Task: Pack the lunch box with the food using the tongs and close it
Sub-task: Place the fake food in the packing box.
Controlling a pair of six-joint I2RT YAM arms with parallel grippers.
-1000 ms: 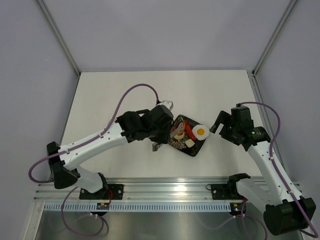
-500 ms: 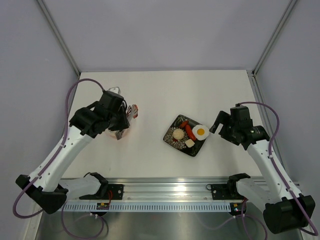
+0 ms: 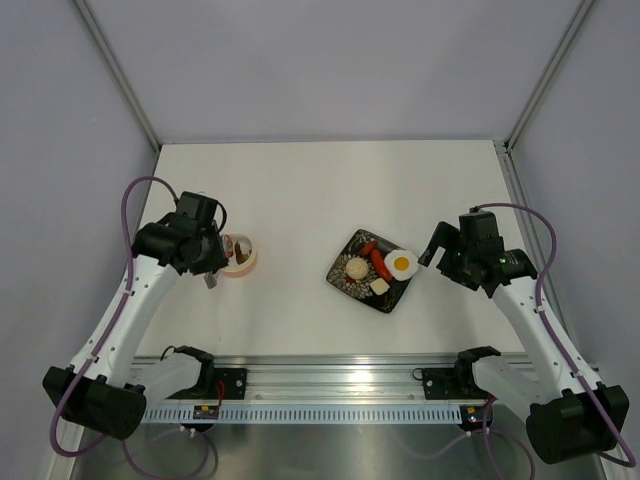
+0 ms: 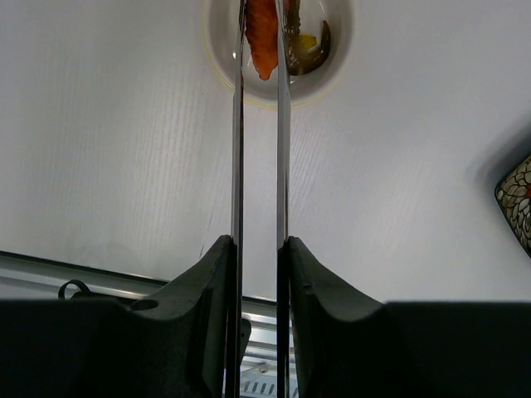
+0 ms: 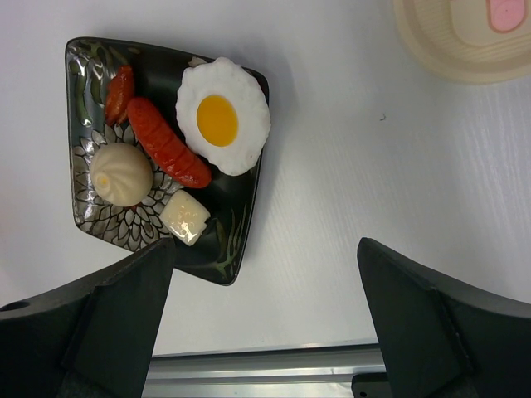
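My left gripper [image 4: 257, 245] is shut on the tongs [image 4: 236, 149], whose two thin arms reach out over the lunch box [image 4: 220, 50]. An orange carrot [image 4: 262, 37] is pinched between the tong tips, inside the tub's rim. Brown bits [image 4: 309, 51] lie in the tub. From above, the left gripper [image 3: 210, 262] sits just beside the tub [image 3: 245, 262]. My right gripper [image 5: 261, 257] stands open over the black plate [image 5: 224, 240], which holds the fried egg [image 5: 222, 116], red sausage [image 5: 166, 153], bun [image 5: 120, 174] and pale cube [image 5: 184, 217]. The lid [image 5: 465, 37] lies beyond the plate.
A small red piece [image 5: 120, 83] lies at the plate's far corner. In the top view the plate [image 3: 345, 285] sits mid-table between both arms. Grey walls enclose the table, and a metal rail [image 3: 340, 375] runs along its near edge.
The left arm has swung left from the plate to the lunch box, carrying the tongs with the carrot. The right arm has not moved.
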